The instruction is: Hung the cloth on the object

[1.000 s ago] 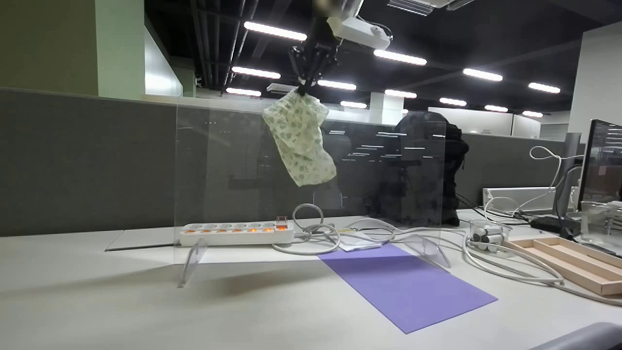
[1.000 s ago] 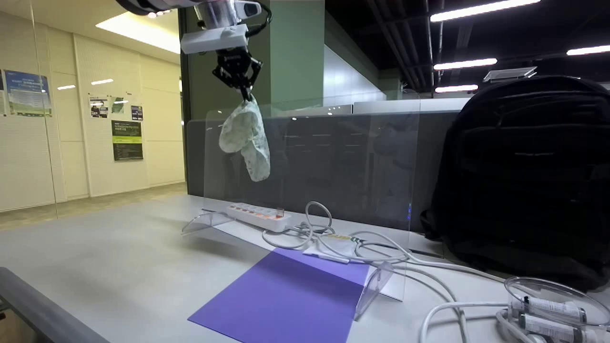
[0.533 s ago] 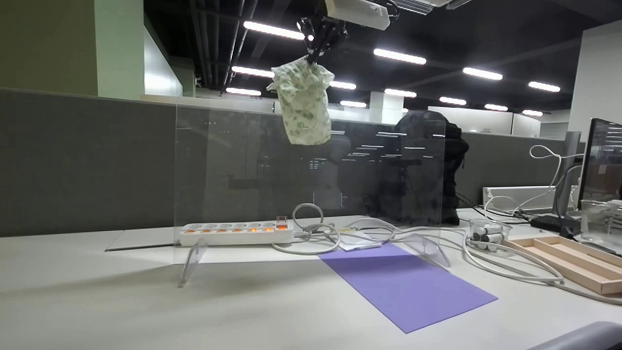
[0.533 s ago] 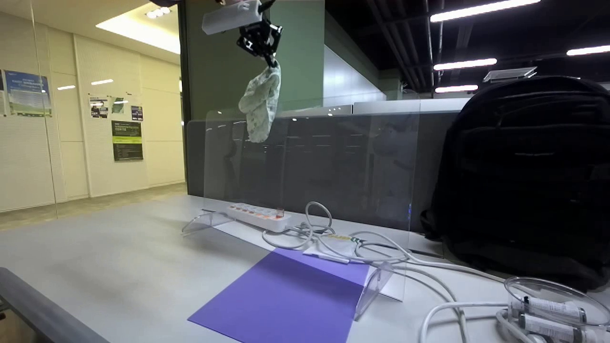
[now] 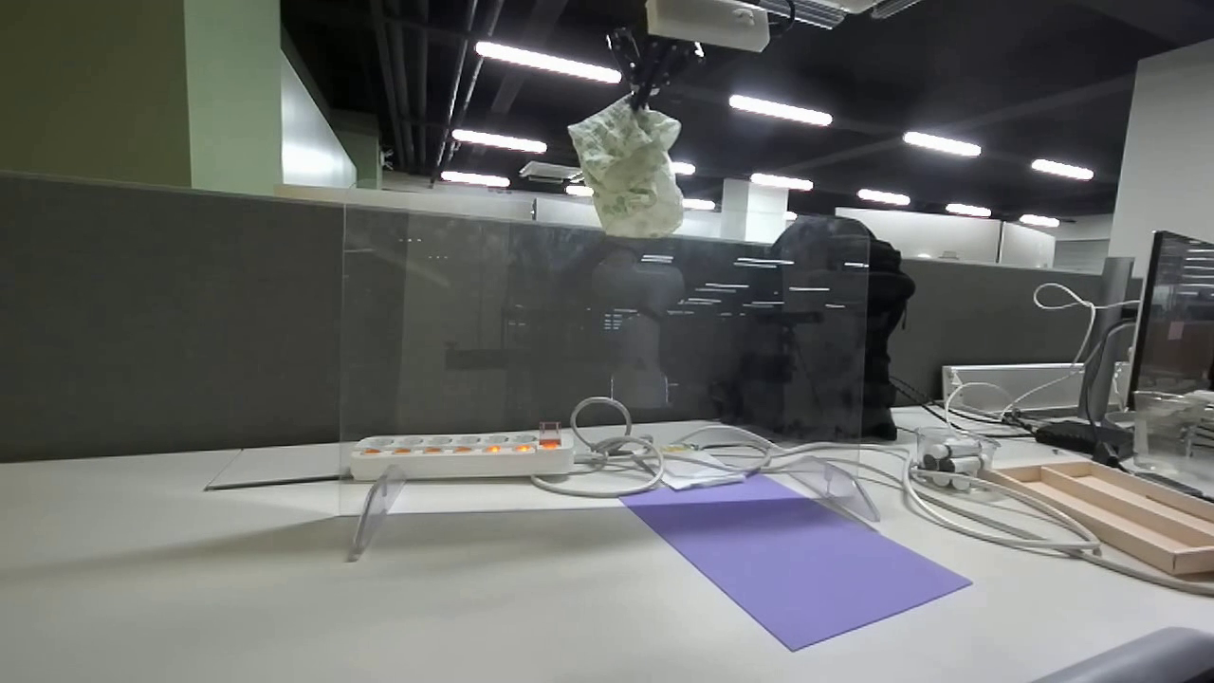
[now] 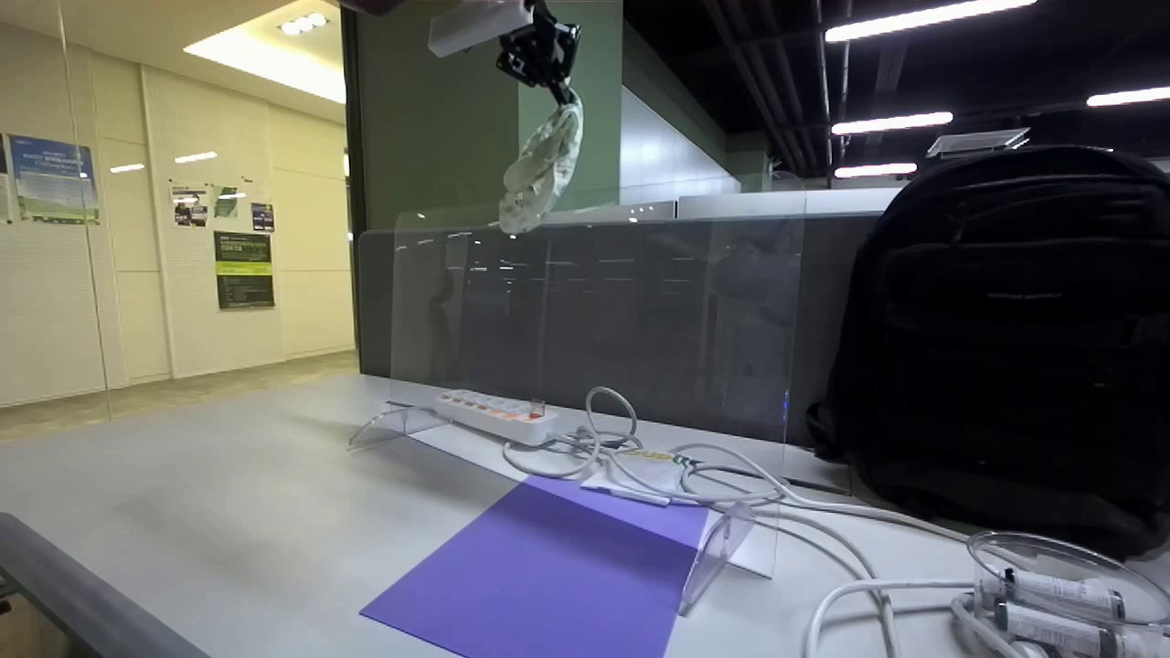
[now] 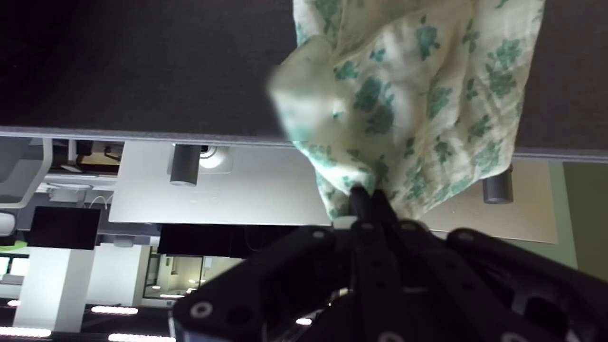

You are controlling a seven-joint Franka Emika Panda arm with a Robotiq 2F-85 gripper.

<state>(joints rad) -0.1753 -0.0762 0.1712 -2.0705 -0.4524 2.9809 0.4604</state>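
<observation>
Cloth (image 5: 628,175), pinched in the jaws, has risen; clear panel (image 5: 531,323) unmoved.

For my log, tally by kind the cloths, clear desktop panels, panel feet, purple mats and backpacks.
Pale floral crumpled cloth: 1
Clear upright plastic panel: 1
Clear curved plastic feet: 2
Flat purple rectangular mat: 1
Black upright backpack: 1
Total: 6

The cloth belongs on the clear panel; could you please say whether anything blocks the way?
Nothing visible does: no object shows between the cloth and the clear panel. In both exterior views the cloth's lower end overlaps the panel's top; whether they touch, I cannot tell.
</observation>
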